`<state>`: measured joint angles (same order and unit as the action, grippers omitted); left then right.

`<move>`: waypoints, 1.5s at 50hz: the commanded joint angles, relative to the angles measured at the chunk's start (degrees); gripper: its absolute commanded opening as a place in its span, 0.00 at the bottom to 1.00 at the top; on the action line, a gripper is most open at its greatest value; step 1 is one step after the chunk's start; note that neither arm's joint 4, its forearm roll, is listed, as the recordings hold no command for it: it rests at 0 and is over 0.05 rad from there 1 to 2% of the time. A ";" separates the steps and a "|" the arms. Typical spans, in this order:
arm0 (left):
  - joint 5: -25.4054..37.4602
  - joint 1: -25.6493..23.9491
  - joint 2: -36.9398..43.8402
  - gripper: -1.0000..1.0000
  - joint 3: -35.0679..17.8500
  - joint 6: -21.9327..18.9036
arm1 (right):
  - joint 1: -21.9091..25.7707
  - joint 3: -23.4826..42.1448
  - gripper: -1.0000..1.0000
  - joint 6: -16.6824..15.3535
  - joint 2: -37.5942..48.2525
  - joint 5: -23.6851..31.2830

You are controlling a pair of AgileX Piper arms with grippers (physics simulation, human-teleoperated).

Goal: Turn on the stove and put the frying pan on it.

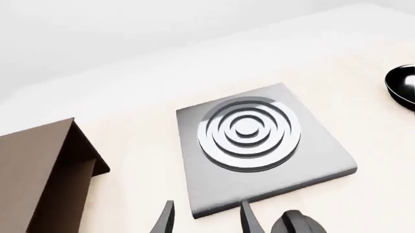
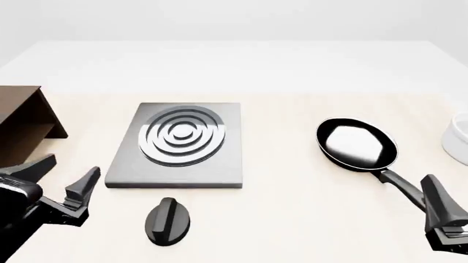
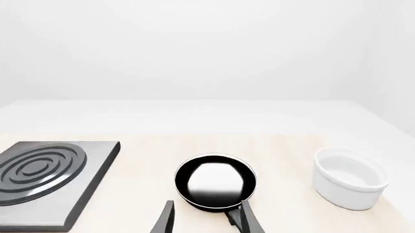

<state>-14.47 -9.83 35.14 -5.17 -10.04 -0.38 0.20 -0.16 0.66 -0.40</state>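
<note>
My right gripper [image 3: 206,218] hangs spread and empty at the frying pan's [image 2: 356,144] handle [image 2: 398,183], which trails toward 5 o'clock. I judge the pan rigid, head-heavy and glossy (likely slippery), so I'd pinch mid-handle. The stove [image 2: 181,145] lies at its 9 o'clock, well apart; my left gripper [image 2: 62,181], also agape, sits near the knob [image 2: 167,219].

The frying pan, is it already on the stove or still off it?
Off. The frying pan sits on the table, right of the stove, apart from it.
</note>
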 commanded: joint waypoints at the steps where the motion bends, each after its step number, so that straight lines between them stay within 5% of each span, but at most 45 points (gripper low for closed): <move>1: -6.93 -3.15 15.09 1.00 -0.68 -6.56 | -0.07 -0.02 1.00 0.08 -0.03 0.04; 18: -10.65 -7.27 23.16 1.00 1.57 -11.80 | -0.13 -0.15 1.00 0.12 0.09 -0.02; 75: -15.09 -20.43 33.26 1.00 2.36 -8.44 | -0.31 -0.05 1.00 -0.10 0.62 -0.37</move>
<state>-27.48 -26.68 65.38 -1.89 -19.53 -0.60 0.10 -0.20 1.04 -0.60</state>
